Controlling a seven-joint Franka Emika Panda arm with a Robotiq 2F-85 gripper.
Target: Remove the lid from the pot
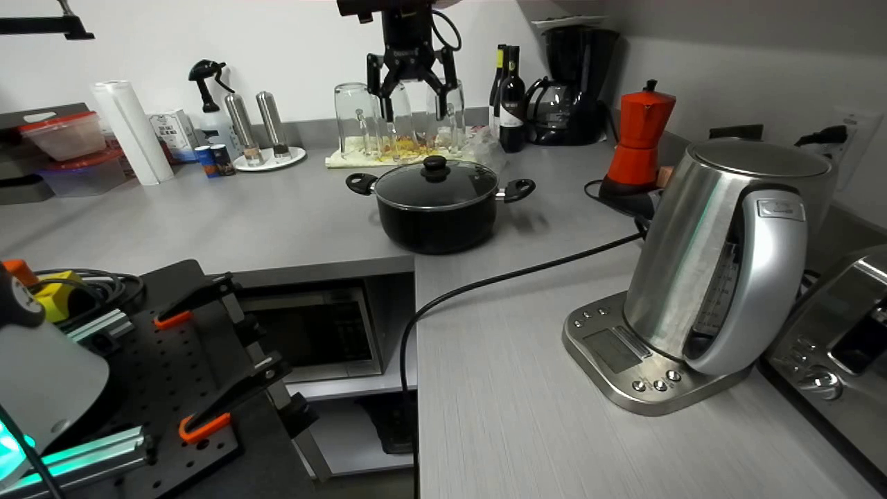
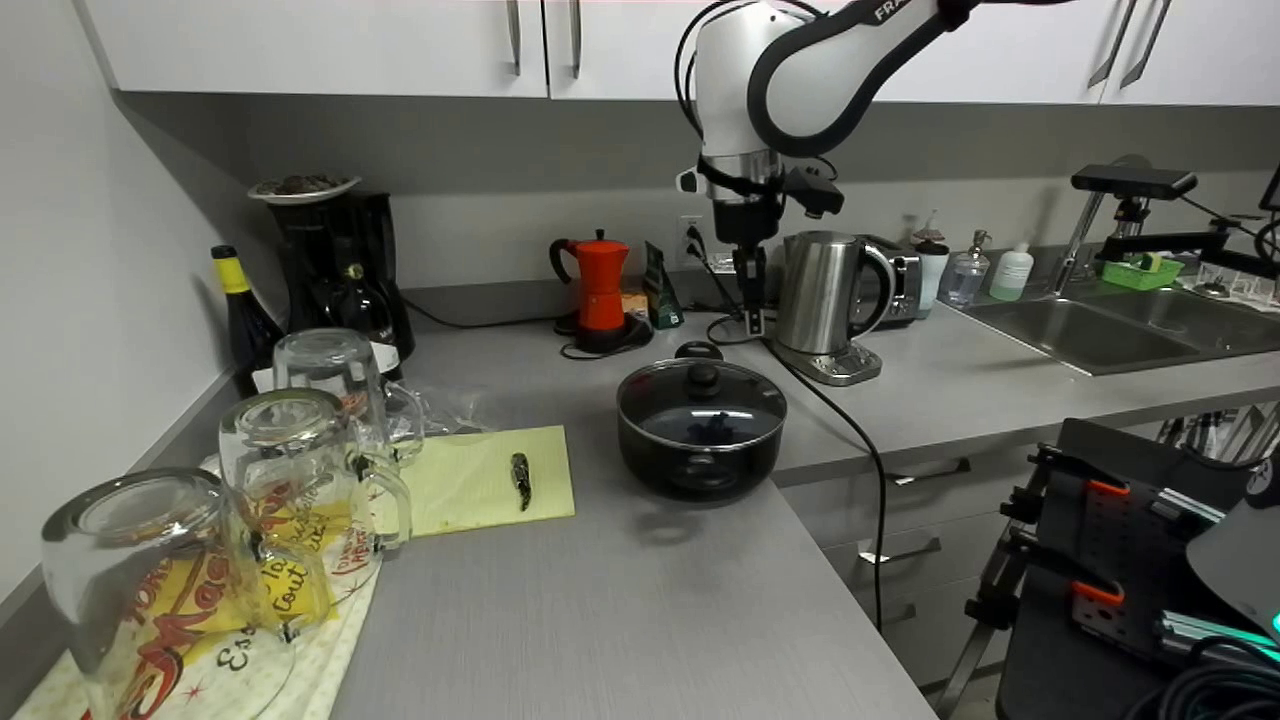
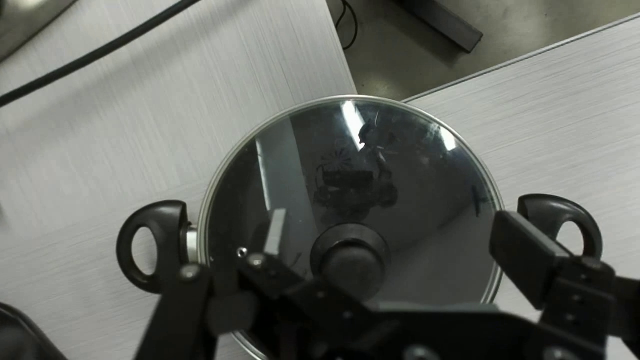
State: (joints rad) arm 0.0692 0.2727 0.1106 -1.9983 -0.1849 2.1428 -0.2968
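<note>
Pale walls [image 1: 277, 41] and white cupboards [image 2: 330, 45] stand round an L-shaped grey table [image 1: 229, 222]; at its inner corner rests the black pot [image 1: 438, 232], upright, that corner at twelve o'clock in the wrist view and its side handles [image 3: 172, 230] at nine and three; the metal-rimmed glass lid [image 3: 425, 175] lies on the pot, covering its mouth, its black knob [image 1: 435, 168] uppermost; the pincer [image 1: 414, 116] hangs higher up, pointing down, apart from the lid, its fingers [image 3: 517, 240] spread wide; in the wrist view the knob shows between them, farther below.

With the pot as the dial's centre, in an exterior view, a steel kettle [image 1: 669, 263] stands at about three o'clock, a red moka pot [image 1: 634, 132] between two and three, a black coffee maker [image 1: 582, 55] between one and two, dark bottles [image 1: 511, 93] at one, upturned glass mugs [image 1: 355, 121] at eleven, and a white plate [image 1: 294, 155] bearing two metal grinders [image 1: 274, 118] between nine and ten; a microwave [image 1: 312, 326] sits under the table between seven and eight; a black cable [image 1: 516, 272] crosses the table between pot and kettle and drops past the edge; in an exterior view a double steel sink [image 2: 1050, 330] lies between two and three, and a yellow sheet [image 2: 470, 490] between eight and nine.
</note>
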